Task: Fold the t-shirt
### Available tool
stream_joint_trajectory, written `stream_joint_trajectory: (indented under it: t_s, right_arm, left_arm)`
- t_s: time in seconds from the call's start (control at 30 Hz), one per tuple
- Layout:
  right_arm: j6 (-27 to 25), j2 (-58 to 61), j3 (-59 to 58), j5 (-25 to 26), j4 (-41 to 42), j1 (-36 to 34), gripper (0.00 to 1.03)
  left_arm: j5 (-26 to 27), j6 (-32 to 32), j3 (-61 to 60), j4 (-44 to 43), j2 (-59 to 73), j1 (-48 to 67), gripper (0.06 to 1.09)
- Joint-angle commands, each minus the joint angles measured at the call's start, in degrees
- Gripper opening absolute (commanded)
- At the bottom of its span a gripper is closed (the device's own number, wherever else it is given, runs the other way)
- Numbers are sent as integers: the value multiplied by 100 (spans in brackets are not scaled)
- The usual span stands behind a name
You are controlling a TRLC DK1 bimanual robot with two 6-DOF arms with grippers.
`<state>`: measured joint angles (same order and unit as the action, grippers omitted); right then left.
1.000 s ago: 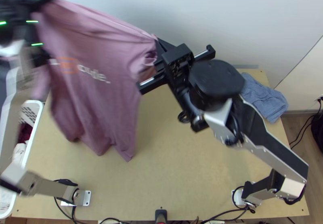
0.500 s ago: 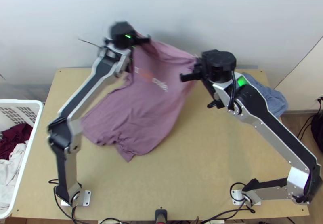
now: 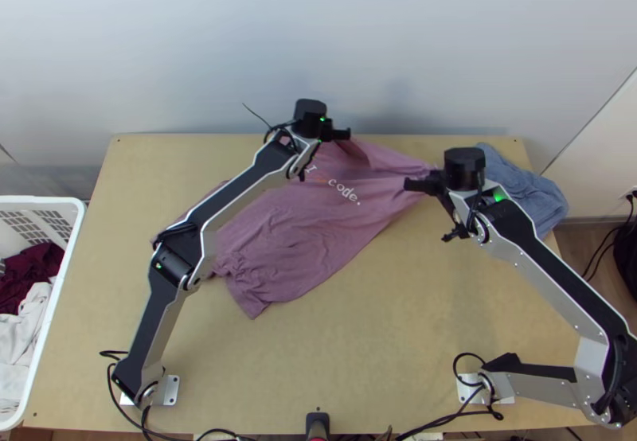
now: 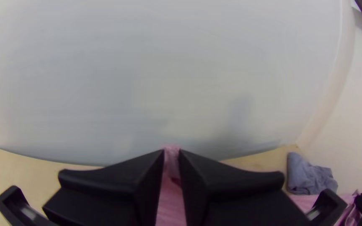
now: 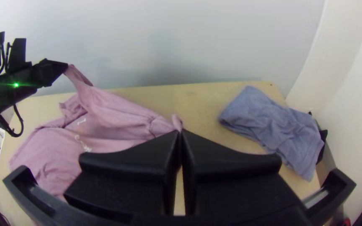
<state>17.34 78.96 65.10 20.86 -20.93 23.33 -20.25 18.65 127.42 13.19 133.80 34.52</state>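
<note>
Both arms just lowered the dusty-pink fabric t-shirt (image 3: 295,234), so most of it's rumpled on the light wooden table (image 3: 382,353). Black left gripper (image 4: 171,157) and black right gripper (image 5: 179,133) each pinch a bit; probably needs flattening before folding.

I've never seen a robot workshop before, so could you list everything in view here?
T-shirt: one, dusty pink, lower part on the table, upper edge raised
Folded-looking cloth: one, blue-grey, table's far right corner
Table: one, light wood, under both arms
Basket: one, white, left of the table
Clothes in it: several, dark red and whitish
Cables: several, black, table's near edge
Wall: pale, behind the table
Arms: two, silver and black, bases at the near corners
Left gripper, right gripper: two, black, each pinching the T-shirt
</note>
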Motion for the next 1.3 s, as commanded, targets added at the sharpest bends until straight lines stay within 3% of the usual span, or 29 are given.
stream_joint_trajectory:
  t_s: [0.0,0.17,0.23,0.33,0.4,0.43,0.53,0.57,0.63,0.8,1.0,1.27]
  right_arm:
    - [182,-109,-683,-161,247,-435,3]
    - [226,243,-736,-205,713,-400,3]
    - [243,445,-701,-205,906,-391,3]
    - [375,788,-525,-205,1056,-391,3]
    - [428,972,-393,-205,1135,-364,25]
    - [489,1051,-331,-197,1144,-356,30]
    - [577,1245,-147,-197,1144,-347,31]
    - [656,1271,-94,-197,1144,-347,40]
    - [867,1254,-76,-197,1100,-338,70]
    - [938,964,-164,-205,1056,-400,99]
    - [938,375,-287,-205,616,-479,99]
    - [814,-469,-630,-214,-8,-514,99]
  left_arm:
    - [294,288,152,263,191,239,65]
    - [364,349,196,799,-56,2,96]
    - [469,446,196,1168,-240,-165,103]
    - [610,508,196,2056,-644,-385,103]
    - [672,508,170,2706,-1005,-455,103]
    - [707,508,152,3023,-1198,-482,103]
    - [953,472,55,3998,-1787,-508,102]
    - [1102,446,-41,4297,-1980,-517,102]
    - [1454,341,-393,4833,-2429,-508,102]
    - [1577,33,-2634,5062,-3967,63,102]
    - [1603,332,-5007,4710,-5250,1197,102]
    - [1638,314,-6158,4614,-5364,1777,102]
